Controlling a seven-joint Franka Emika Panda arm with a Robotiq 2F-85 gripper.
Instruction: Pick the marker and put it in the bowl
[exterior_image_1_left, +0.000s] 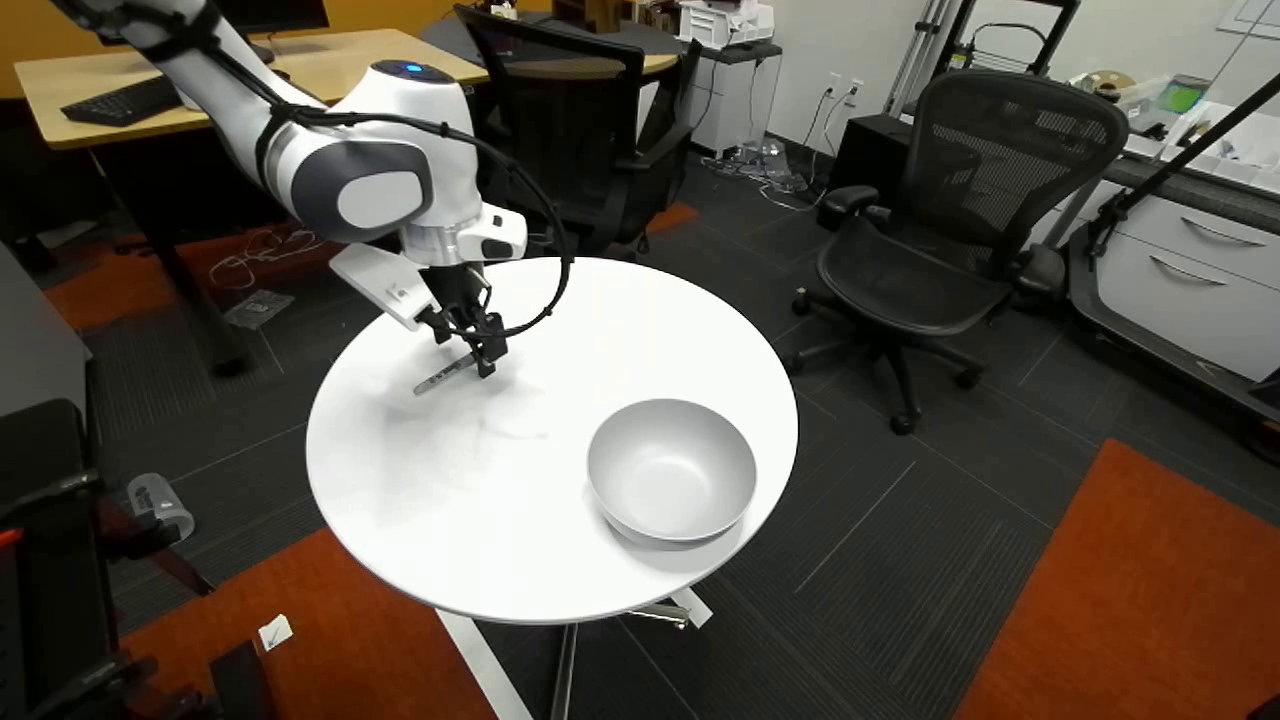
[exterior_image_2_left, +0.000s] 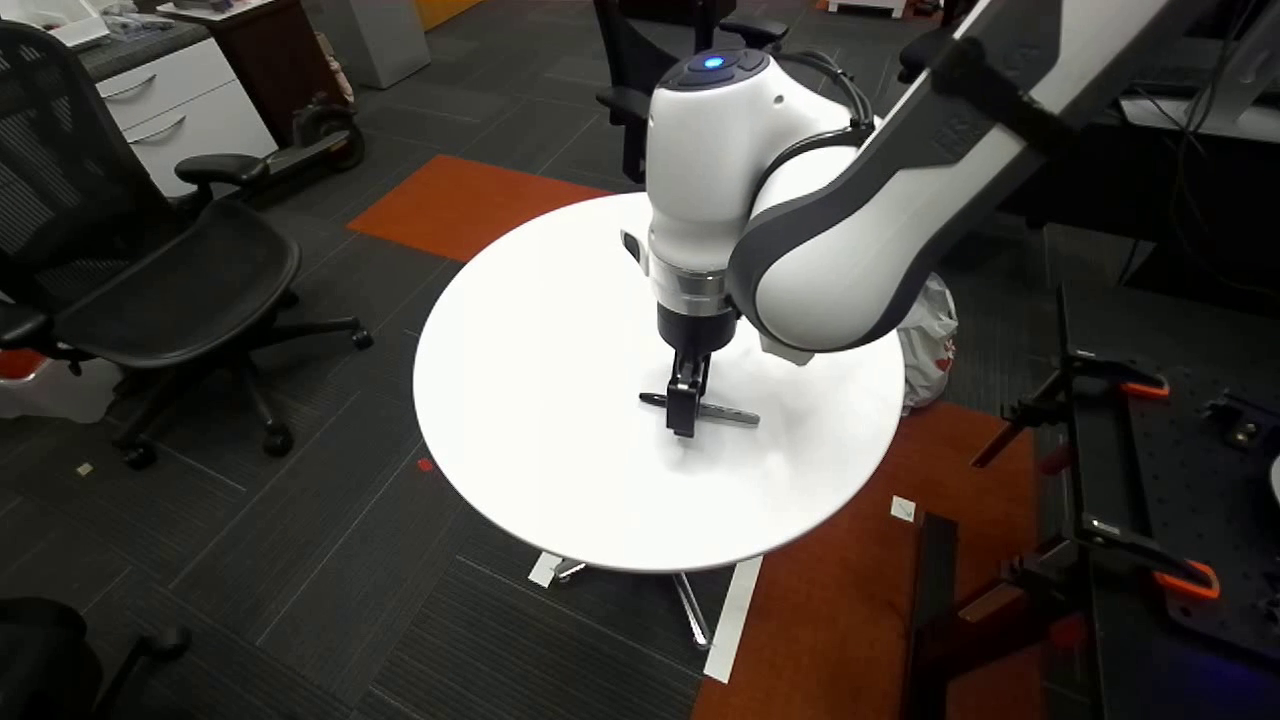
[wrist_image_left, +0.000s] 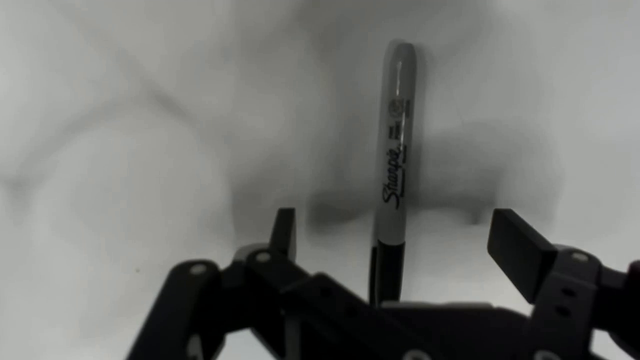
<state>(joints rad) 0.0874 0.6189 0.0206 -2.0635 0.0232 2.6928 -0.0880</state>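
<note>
The marker (wrist_image_left: 395, 160) has a grey-white barrel and a black cap. It lies flat on the round white table. In the wrist view it runs between my two fingers, touching neither, with its cap end partly hidden by the gripper body. It also shows in both exterior views (exterior_image_1_left: 445, 373) (exterior_image_2_left: 732, 413). My gripper (wrist_image_left: 398, 232) is open, pointing down low over the marker (exterior_image_1_left: 465, 350) (exterior_image_2_left: 684, 410). The light grey bowl (exterior_image_1_left: 672, 480) stands empty near the table's edge in an exterior view, well apart from the gripper. In the remaining views the bowl does not show.
The round white table (exterior_image_1_left: 520, 560) carries the marker and the bowl. A black office chair (exterior_image_1_left: 960, 220) and another dark chair (exterior_image_1_left: 560, 130) stand around it. A desk (exterior_image_1_left: 350, 60) is behind the arm. A black cable loops from the arm beside the gripper.
</note>
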